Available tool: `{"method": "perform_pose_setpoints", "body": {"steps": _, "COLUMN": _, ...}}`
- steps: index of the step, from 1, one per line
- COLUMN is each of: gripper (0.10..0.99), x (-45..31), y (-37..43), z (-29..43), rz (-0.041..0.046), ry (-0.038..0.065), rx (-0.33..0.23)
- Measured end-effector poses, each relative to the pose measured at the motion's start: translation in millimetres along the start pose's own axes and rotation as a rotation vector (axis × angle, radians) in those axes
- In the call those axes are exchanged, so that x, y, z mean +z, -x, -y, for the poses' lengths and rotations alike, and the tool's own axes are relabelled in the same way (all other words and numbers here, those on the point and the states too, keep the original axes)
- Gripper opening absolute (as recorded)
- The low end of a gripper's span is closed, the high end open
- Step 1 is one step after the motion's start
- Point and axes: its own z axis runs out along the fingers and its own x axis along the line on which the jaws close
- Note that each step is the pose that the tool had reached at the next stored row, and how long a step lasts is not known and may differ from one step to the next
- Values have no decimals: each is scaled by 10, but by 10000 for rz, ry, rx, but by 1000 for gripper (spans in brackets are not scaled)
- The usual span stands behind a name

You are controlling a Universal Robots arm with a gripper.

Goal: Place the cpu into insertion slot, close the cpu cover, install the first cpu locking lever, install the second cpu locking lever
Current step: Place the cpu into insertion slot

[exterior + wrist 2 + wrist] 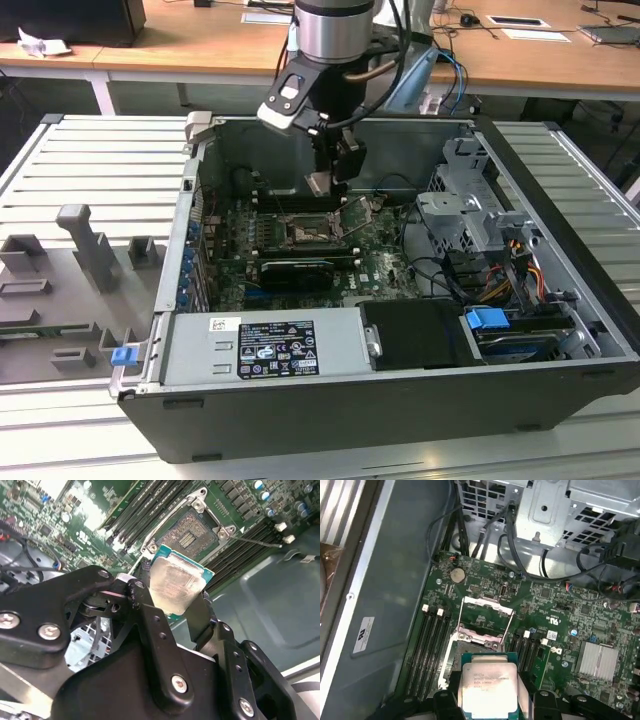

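My gripper [322, 183] is shut on the cpu [177, 586], a pale silver square chip with a green edge, held by two opposite sides between the black fingers [199, 614]. In the exterior view the cpu [318, 183] hangs inside the open computer case, a little above the insertion slot [306, 233]. The insertion slot [192, 531] lies bare, dark with a silver rim, on the green board. In the first wrist view the cpu [487, 685] covers part of the slot, and the cpu cover [487, 604] stands swung open beyond it.
Long black memory slots [431, 650] run along both sides of the socket. A metal drive cage [470, 205] with cables is at the exterior view's right, and a power supply [265, 348] sits at the case front. Grey fixtures [90, 250] stand on the exterior view's left.
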Motion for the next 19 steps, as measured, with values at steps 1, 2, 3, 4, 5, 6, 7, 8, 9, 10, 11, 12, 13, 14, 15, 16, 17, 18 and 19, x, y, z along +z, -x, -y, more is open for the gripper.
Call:
{"method": "perform_pose_setpoints", "body": {"steps": 1, "gripper": 525, "x": 16, "y": 0, "z": 1, "rz": 19, "ry": -1, "rx": 247}}
{"method": "perform_pose_setpoints", "body": {"steps": 2, "gripper": 525, "x": 33, "y": 1, "z": 3, "rz": 38, "ry": -8, "rx": 497}}
{"method": "perform_pose_setpoints", "body": {"steps": 3, "gripper": 525, "x": 52, "y": 1, "z": 5, "rz": 58, "ry": -22, "rx": 784}}
{"method": "perform_pose_setpoints", "body": {"steps": 4, "gripper": 525, "x": 59, "y": 1, "z": 5, "rz": 65, "ry": -26, "rx": 886}}
{"method": "perform_pose_setpoints", "body": {"steps": 5, "gripper": 525, "x": 64, "y": 1, "z": 5, "rz": 71, "ry": -30, "rx": 976}}
{"method": "perform_pose_setpoints", "body": {"steps": 6, "gripper": 525, "x": 74, "y": 2, "z": 7, "rz": 81, "ry": -32, "rx": 1107}}
{"method": "perform_pose_setpoints", "body": {"steps": 7, "gripper": 525, "x": 88, "y": 2, "z": 8, "rz": 84, "ry": -32, "rx": 1149}}
{"method": "perform_pose_setpoints", "body": {"steps": 8, "gripper": 525, "x": 104, "y": 2, "z": 9, "rz": 87, "ry": -35, "rx": 1185}}
{"method": "perform_pose_setpoints", "body": {"steps": 9, "gripper": 525, "x": 115, "y": 2, "z": 10, "rz": 89, "ry": -36, "rx": 1221}}
{"method": "perform_pose_setpoints", "body": {"steps": 10, "gripper": 525, "x": 122, "y": 2, "z": 10, "rz": 91, "ry": -37, "rx": 1243}}
{"method": "perform_pose_setpoints", "body": {"steps": 11, "gripper": 525, "x": 132, "y": 3, "z": 11, "rz": 93, "ry": -37, "rx": 1279}}
{"method": "perform_pose_setpoints", "body": {"steps": 12, "gripper": 525, "x": 136, "y": 3, "z": 12, "rz": 94, "ry": -36, "rx": 1292}}
{"method": "perform_pose_setpoints", "body": {"steps": 13, "gripper": 525, "x": 141, "y": 3, "z": 12, "rz": 96, "ry": -37, "rx": 1304}}
{"method": "perform_pose_setpoints", "body": {"steps": 14, "gripper": 525, "x": 154, "y": 3, "z": 13, "rz": 97, "ry": -36, "rx": 1320}}
{"method": "perform_pose_setpoints", "body": {"steps": 15, "gripper": 525, "x": 164, "y": 3, "z": 14, "rz": 98, "ry": -35, "rx": 1337}}
{"method": "perform_pose_setpoints", "body": {"steps": 16, "gripper": 525, "x": 171, "y": 3, "z": 15, "rz": 104, "ry": -36, "rx": 1342}}
{"method": "perform_pose_setpoints", "body": {"steps": 17, "gripper": 525, "x": 186, "y": 4, "z": 16, "rz": 123, "ry": -39, "rx": 1346}}
{"method": "perform_pose_setpoints", "body": {"steps": 18, "gripper": 525, "x": 195, "y": 4, "z": 17, "rz": 134, "ry": -38, "rx": 1351}}
{"method": "perform_pose_setpoints", "body": {"steps": 19, "gripper": 525, "x": 217, "y": 4, "z": 19, "rz": 138, "ry": -37, "rx": 1367}}
